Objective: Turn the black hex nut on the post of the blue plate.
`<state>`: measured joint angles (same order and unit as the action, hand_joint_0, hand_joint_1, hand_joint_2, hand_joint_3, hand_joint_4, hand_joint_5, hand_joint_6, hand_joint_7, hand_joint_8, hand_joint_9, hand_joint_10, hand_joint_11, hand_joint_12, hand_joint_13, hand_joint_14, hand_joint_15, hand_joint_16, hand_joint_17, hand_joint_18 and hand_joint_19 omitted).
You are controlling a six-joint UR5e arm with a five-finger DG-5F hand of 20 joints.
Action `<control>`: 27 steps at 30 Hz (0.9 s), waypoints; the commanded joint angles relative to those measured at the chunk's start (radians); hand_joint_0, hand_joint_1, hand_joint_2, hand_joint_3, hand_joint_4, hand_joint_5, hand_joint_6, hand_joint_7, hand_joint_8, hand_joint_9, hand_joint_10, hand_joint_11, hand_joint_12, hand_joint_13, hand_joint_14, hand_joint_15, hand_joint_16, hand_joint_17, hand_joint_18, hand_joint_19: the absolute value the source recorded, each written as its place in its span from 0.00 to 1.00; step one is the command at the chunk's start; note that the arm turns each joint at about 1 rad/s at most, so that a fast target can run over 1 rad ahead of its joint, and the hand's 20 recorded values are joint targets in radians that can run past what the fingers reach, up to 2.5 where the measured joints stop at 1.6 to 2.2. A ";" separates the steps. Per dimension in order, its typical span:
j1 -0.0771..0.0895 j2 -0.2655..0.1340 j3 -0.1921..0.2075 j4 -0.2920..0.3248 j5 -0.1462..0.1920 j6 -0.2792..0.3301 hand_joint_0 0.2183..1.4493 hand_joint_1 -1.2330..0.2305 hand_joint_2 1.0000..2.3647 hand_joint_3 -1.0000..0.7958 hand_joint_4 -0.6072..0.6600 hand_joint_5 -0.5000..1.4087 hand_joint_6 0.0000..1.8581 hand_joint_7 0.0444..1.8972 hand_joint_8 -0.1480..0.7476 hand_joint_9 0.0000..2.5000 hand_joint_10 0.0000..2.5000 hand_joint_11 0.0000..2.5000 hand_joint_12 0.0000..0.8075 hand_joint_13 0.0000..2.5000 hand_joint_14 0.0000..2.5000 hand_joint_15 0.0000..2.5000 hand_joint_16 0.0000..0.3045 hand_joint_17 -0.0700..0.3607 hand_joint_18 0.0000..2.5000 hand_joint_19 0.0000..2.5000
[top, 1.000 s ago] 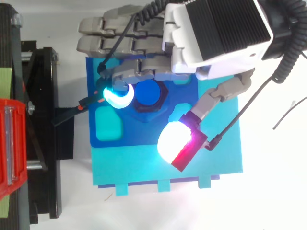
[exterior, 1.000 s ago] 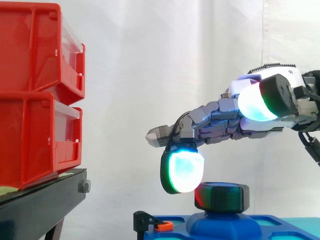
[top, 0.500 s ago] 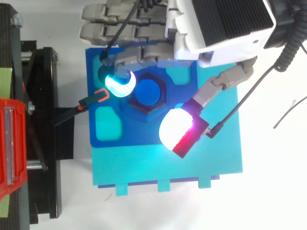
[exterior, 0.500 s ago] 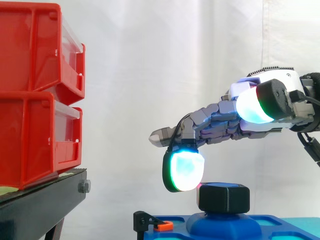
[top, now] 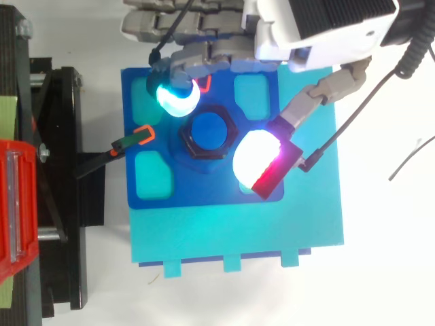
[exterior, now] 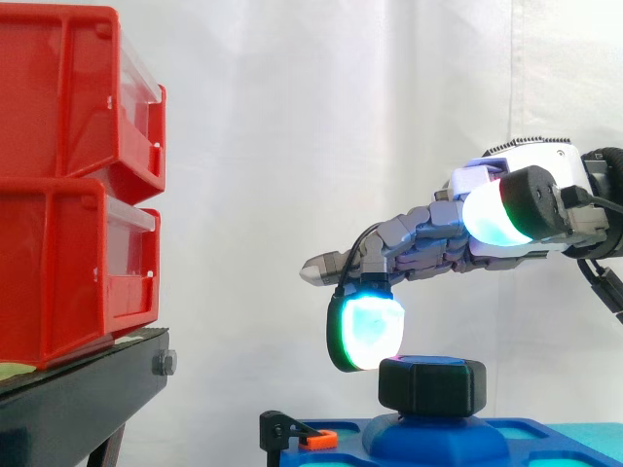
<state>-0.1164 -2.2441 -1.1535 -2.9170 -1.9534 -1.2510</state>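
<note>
- The red bins point(exterior: 68, 185) on the black stand point(exterior: 83, 389) stand at the far left, unchanged.
- The orange-tipped clip point(top: 139, 136) at the left edge of the blue plate point(top: 197, 190) has not shifted.
- Since half a second ago the hand point(top: 211, 61) has slid toward the top edge of the top view. Its cyan-glowing fingertip point(top: 177, 100), then beside the nut's left side, is now at its upper left, close against the rim; contact cannot be told.
- The black hex nut point(exterior: 431, 384) sits on the post at the plate's middle. It is matte, six-sided and round-cornered, with the blue post top point(top: 208, 130) showing through its centre.
- The white-and-magenta thumb pad point(top: 262, 159) has drawn nearer the nut's lower right. The side view shows it high above the nut, so the hand is spread and grips nothing.
- The plate rests on a cyan surface point(top: 238, 231).
</note>
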 commanded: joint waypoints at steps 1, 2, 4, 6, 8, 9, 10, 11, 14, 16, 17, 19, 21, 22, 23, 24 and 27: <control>-0.009 0.000 0.000 0.001 -0.007 -0.005 0.19 0.76 0.00 0.28 0.76 0.16 0.27 0.53 0.50 0.04 0.00 0.00 0.48 0.00 0.00 0.01 0.18 0.45 0.00 0.12; -0.009 0.000 0.000 0.001 -0.007 -0.005 0.19 0.76 0.00 0.28 0.76 0.16 0.27 0.53 0.50 0.04 0.00 0.00 0.48 0.00 0.00 0.01 0.18 0.45 0.00 0.12; -0.015 0.000 0.000 0.001 -0.013 -0.005 0.19 0.76 0.00 0.28 0.76 0.16 0.27 0.53 0.50 0.04 0.00 0.00 0.48 0.00 0.00 0.01 0.18 0.45 0.00 0.12; -0.019 0.000 0.000 0.001 -0.018 -0.005 0.19 0.76 0.00 0.28 0.76 0.16 0.27 0.53 0.50 0.04 0.00 0.00 0.48 0.00 0.00 0.01 0.18 0.45 0.00 0.12; -0.020 0.001 0.000 -0.001 -0.022 -0.005 0.19 0.76 0.00 0.28 0.75 0.16 0.27 0.53 0.50 0.04 0.00 0.00 0.48 0.00 0.00 0.01 0.18 0.45 0.00 0.12; -0.023 0.001 0.002 0.001 -0.025 -0.005 0.19 0.76 0.00 0.28 0.76 0.16 0.27 0.53 0.50 0.04 0.00 0.00 0.48 0.00 0.00 0.01 0.18 0.45 0.00 0.12; -0.023 0.000 0.000 0.001 -0.027 -0.005 0.19 0.74 0.00 0.28 0.76 0.16 0.27 0.52 0.50 0.05 0.00 0.00 0.48 0.00 0.00 0.00 0.19 0.46 0.00 0.10; -0.026 0.001 0.000 0.006 -0.030 -0.005 0.19 0.76 0.00 0.28 0.76 0.16 0.27 0.53 0.50 0.04 0.00 0.00 0.48 0.00 0.00 0.01 0.18 0.45 0.00 0.12; -0.019 0.001 0.005 0.009 -0.030 -0.004 0.19 0.74 0.00 0.28 0.76 0.16 0.27 0.52 0.51 0.05 0.00 0.00 0.48 0.00 0.00 0.00 0.19 0.46 0.00 0.10; -0.009 0.001 0.006 0.015 -0.025 -0.002 0.19 0.76 0.00 0.28 0.76 0.16 0.27 0.53 0.50 0.04 0.00 0.00 0.48 0.00 0.00 0.01 0.18 0.45 0.00 0.12; -0.009 0.001 0.005 0.016 -0.025 -0.002 0.19 0.74 0.00 0.28 0.76 0.16 0.27 0.52 0.51 0.05 0.00 0.00 0.48 0.00 0.00 0.00 0.19 0.46 0.00 0.10; -0.005 0.001 0.005 0.019 -0.024 0.002 0.19 0.76 0.00 0.28 0.75 0.16 0.27 0.52 0.50 0.04 0.00 0.00 0.48 0.00 0.00 0.01 0.18 0.45 0.00 0.12; 0.006 0.000 0.005 0.022 -0.019 0.009 0.19 0.74 0.00 0.28 0.76 0.16 0.27 0.51 0.51 0.05 0.00 0.00 0.48 0.00 0.00 0.00 0.19 0.46 0.00 0.10; 0.011 0.001 0.005 0.024 -0.018 0.009 0.19 0.76 0.00 0.28 0.75 0.16 0.27 0.52 0.50 0.04 0.00 0.00 0.48 0.00 0.00 0.01 0.18 0.45 0.00 0.12; 0.015 0.001 0.006 0.025 -0.013 0.009 0.19 0.76 0.00 0.28 0.75 0.16 0.27 0.52 0.50 0.04 0.00 0.00 0.48 0.00 0.00 0.01 0.18 0.45 0.00 0.12; 0.024 0.000 0.005 0.036 -0.001 0.010 0.19 0.76 0.00 0.28 0.75 0.16 0.27 0.51 0.50 0.04 0.00 0.00 0.48 0.00 0.00 0.01 0.18 0.45 0.00 0.12; 0.041 0.000 0.005 0.056 0.008 0.012 0.19 0.76 0.00 0.28 0.75 0.16 0.27 0.51 0.50 0.04 0.00 0.00 0.48 0.00 0.00 0.01 0.18 0.45 0.00 0.12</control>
<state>-0.0907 -2.2437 -1.1488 -2.8772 -1.9554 -1.2415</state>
